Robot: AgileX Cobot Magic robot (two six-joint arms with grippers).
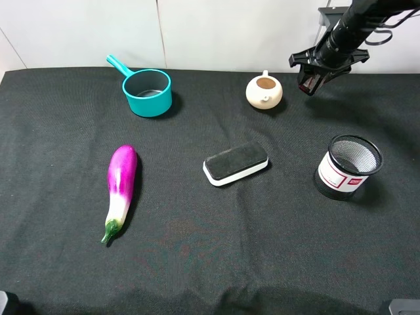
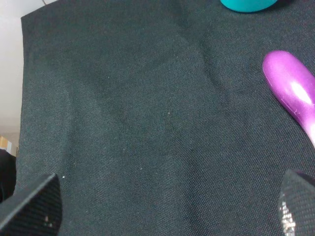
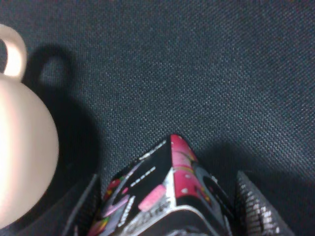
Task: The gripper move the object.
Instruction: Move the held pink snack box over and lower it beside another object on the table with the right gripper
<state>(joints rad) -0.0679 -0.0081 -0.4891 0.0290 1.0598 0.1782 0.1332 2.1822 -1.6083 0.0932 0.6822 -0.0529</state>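
Observation:
My right gripper [image 1: 308,80] is at the back right of the black cloth, just right of the cream teapot [image 1: 264,91]. It is shut on the red-and-black box [image 3: 165,196], of which a red edge [image 1: 306,86] shows between the fingers [image 3: 256,206]. The box appears to be held a little above the cloth, casting a shadow under it. The teapot also shows in the right wrist view [image 3: 22,147], close beside the box. My left gripper [image 2: 167,211] is open and empty over bare cloth near the purple eggplant [image 2: 293,93].
A teal saucepan [image 1: 147,90] stands at the back left. The eggplant [image 1: 121,188] lies at the left. A black-and-white eraser block [image 1: 235,163] lies in the middle. A black mesh cup [image 1: 348,167] stands at the right.

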